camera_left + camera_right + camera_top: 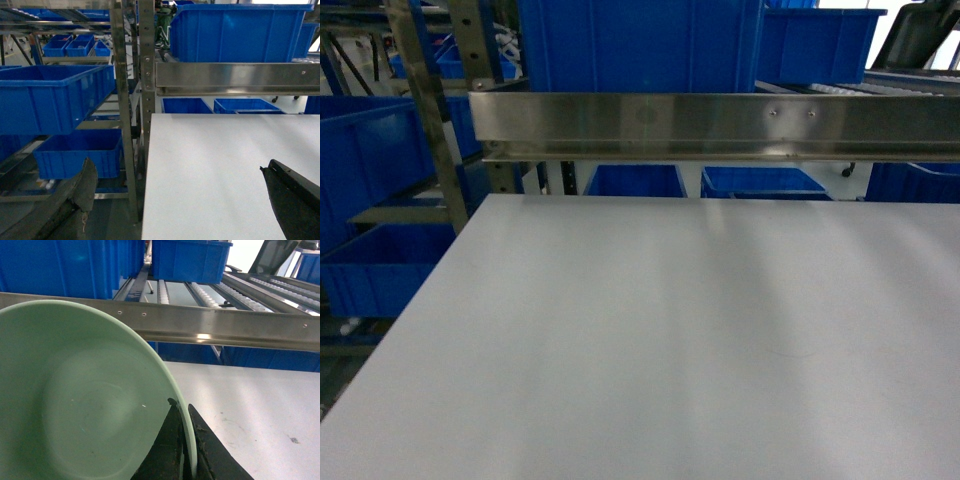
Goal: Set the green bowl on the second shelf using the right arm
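White table point(260, 400) lies below the green bowl point(85, 400), hollow facing the camera, rim pinched by the right end effector point(186, 450).

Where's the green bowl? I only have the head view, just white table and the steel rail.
Observer: In the right wrist view, the green bowl is pinched at its rim by the right gripper.
Operator: Is it over the shelf yet?
Observer: No, the front rail is beyond the bowl, with the table below.
Operator: Left arm?
Observer: The left gripper is open and empty at the table's left edge.
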